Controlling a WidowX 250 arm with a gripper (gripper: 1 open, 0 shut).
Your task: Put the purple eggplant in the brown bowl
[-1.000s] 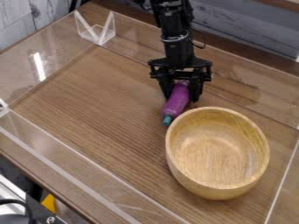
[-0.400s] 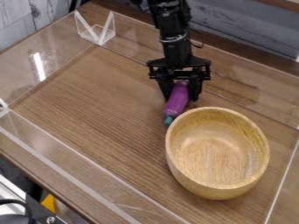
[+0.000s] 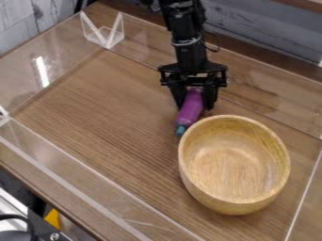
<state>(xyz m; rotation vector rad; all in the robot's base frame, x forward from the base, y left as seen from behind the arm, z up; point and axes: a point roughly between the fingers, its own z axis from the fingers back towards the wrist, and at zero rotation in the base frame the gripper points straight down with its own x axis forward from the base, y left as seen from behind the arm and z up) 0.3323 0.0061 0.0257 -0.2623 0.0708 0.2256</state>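
The purple eggplant point(image 3: 190, 110) lies on the wooden table, its teal stem tip pointing down-left toward the rim of the brown bowl. My black gripper point(image 3: 193, 95) reaches down from the top of the view and is shut on the eggplant's upper end, a finger on each side. The brown bowl point(image 3: 234, 162) sits just below and to the right of the eggplant, wide and with nothing in it. The eggplant's stem tip almost touches the bowl's rim.
Clear acrylic walls point(image 3: 51, 56) fence the wooden table point(image 3: 101, 113) on the left and front. A small clear stand point(image 3: 104, 30) sits at the back left. A grey plank wall runs behind.
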